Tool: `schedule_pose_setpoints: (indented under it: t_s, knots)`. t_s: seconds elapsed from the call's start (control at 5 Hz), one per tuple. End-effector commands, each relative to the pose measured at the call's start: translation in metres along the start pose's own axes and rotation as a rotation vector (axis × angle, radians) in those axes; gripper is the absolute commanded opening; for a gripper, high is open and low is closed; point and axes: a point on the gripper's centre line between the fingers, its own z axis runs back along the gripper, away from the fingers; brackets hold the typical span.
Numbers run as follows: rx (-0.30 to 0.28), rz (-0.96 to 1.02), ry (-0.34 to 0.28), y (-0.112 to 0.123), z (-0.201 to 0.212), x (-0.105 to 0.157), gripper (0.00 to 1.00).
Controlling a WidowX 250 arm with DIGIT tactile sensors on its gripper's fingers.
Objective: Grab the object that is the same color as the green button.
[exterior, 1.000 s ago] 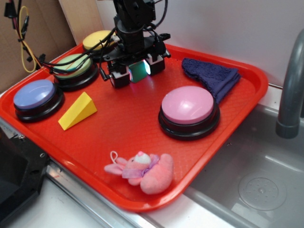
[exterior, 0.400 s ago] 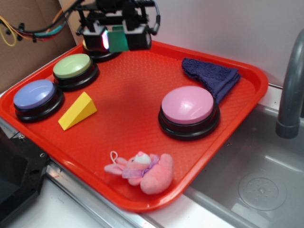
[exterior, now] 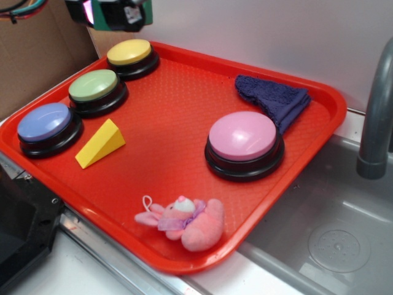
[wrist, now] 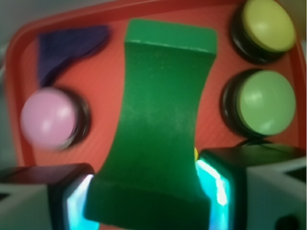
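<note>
Since a second ago the tool (exterior: pixel 109 13) has risen from the tray (exterior: pixel 184 153) floor, where it sat low just beside the green button (exterior: pixel 93 85), to the top edge of the exterior view, and the spot it left on the tray is bare. It is clamped on the green block (wrist: pixel 160 124), which hangs between its jaws well above the tray. In my judgement the grab is effectively accomplished; only a secure hold remains to be confirmed.

The exterior view cuts off most of the tool, and the block is hard to make out there, perhaps a green sliver at its underside. The wrist view settles it: the block fills the centre, pinched at its lower end between the two lit pads. Far below the tool lie the green button, the yellow button (wrist: pixel 267 25), the pink button (wrist: pixel 48 119) and the blue cloth (wrist: pixel 67 45).
</note>
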Motion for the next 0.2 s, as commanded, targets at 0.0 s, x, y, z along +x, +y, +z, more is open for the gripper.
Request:
schedule_pose_setpoints:
  t_s: [0.0]
  knots:
    - [-0.075, -0.226, -0.062, 0.0133, 0.0205, 0.0085, 0.0]
